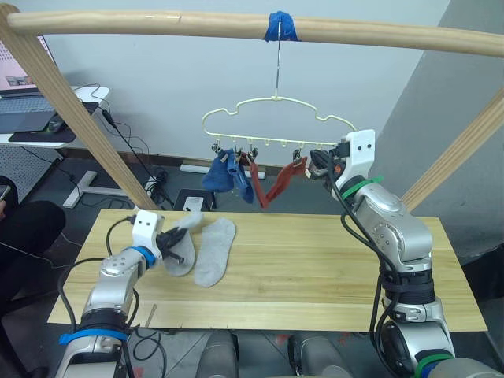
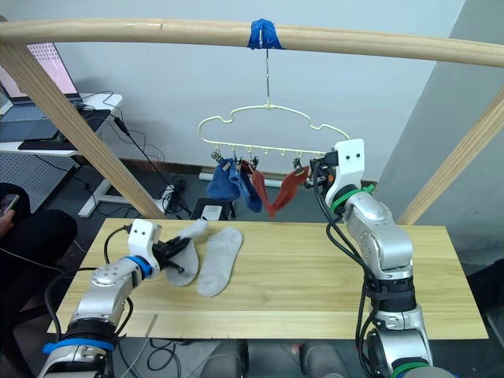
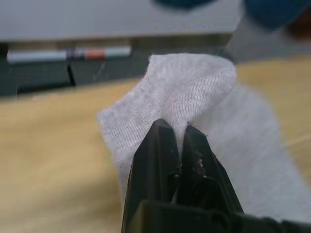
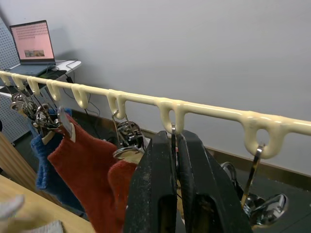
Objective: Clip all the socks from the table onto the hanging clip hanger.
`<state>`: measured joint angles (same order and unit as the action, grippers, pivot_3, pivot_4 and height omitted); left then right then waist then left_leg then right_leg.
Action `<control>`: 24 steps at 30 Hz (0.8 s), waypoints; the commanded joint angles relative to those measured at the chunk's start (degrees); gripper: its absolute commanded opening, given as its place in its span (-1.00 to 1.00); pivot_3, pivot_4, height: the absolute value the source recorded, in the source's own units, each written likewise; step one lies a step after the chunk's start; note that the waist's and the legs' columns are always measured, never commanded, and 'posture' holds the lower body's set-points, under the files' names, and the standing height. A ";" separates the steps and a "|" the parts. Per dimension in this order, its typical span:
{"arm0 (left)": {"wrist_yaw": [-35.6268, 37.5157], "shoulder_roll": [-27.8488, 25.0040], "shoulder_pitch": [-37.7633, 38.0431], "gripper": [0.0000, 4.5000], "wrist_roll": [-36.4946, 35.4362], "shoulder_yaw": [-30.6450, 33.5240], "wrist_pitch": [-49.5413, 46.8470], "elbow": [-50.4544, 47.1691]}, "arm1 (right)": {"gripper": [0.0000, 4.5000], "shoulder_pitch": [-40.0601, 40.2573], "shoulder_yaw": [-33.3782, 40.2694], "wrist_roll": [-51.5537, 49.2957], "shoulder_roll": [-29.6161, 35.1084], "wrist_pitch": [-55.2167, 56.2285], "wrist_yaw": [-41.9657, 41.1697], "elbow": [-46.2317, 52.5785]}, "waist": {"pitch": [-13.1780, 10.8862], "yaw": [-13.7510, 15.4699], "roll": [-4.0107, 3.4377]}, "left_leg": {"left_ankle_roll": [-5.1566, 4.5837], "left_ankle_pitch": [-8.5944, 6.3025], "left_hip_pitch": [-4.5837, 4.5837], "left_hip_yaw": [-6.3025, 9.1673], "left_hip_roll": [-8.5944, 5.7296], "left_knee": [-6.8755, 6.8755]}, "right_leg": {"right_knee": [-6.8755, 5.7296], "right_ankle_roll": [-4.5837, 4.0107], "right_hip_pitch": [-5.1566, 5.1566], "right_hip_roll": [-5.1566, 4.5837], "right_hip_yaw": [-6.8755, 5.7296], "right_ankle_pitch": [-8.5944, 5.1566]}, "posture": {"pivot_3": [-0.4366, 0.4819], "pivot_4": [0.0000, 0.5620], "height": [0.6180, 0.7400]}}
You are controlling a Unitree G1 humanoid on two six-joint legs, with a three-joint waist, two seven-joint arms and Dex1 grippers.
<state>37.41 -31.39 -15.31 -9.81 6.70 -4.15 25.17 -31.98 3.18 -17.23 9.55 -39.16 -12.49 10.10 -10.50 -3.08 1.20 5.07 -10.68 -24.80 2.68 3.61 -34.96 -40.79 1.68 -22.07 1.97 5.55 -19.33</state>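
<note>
The cream clip hanger (image 1: 268,106) hangs from the rail. Two blue socks (image 1: 224,175) and two rust red socks (image 1: 279,183) dangle from its clips. My right gripper (image 1: 316,167) is at the hanger's right end, shut on a metal clip under the bar (image 4: 204,109), with a red sock (image 4: 87,160) just beside it. At the table's (image 1: 331,268) left, my left gripper (image 1: 175,240) is shut on one end of a light grey sock (image 3: 189,87), whose other end lies on the wood. A second grey sock (image 1: 214,250) lies flat just to its right.
A thick wooden rail (image 1: 157,24) with blue tape (image 1: 281,27) spans the top, held by slanted wooden posts (image 1: 71,110) on both sides. Behind at the left stands a desk with a laptop (image 4: 33,42). Cables lie on the floor past the table.
</note>
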 commanded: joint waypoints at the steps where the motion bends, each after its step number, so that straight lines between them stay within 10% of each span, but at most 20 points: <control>1: 2.40 -1.77 1.86 -0.95 -2.30 0.79 -4.86 -7.89 | -1.00 -0.76 1.09 -1.13 0.21 0.04 -0.51 0.22 | 0.00 -0.15 0.00 | 0.00 0.00 0.00 0.00 0.00 0.00 | 0.00 0.00 0.00 0.00 0.00 0.00 | -0.08 -0.43 1.00; 9: -1.22 -2.19 3.20 -0.95 2.72 -2.38 -10.29 -6.07 | -1.00 -1.05 0.98 -1.60 -0.13 0.02 0.00 -0.13 | 0.00 -0.14 0.00 | 0.00 0.00 0.01 0.01 0.00 0.01 | 0.01 0.01 -0.01 0.00 -0.02 0.00 | -0.10 -0.42 1.00; 24: 1.74 -3.89 5.65 0.93 1.59 -3.43 -15.73 -22.98 | -1.00 -0.18 1.39 -1.72 0.44 -0.47 0.58 0.80 | -0.02 -0.13 0.00 | 0.00 0.00 0.00 0.00 0.01 0.01 | 0.01 0.02 -0.01 -0.01 0.01 -0.02 | -0.12 -0.40 1.00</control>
<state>38.37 -35.75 -9.46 -6.53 3.31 -19.00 7.24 -32.41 3.39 -18.70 9.62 -39.43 -12.34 9.28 -10.51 -3.21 1.20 5.07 -10.69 -24.80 2.66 3.61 -34.95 -40.77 1.71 -22.08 1.95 5.58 -19.35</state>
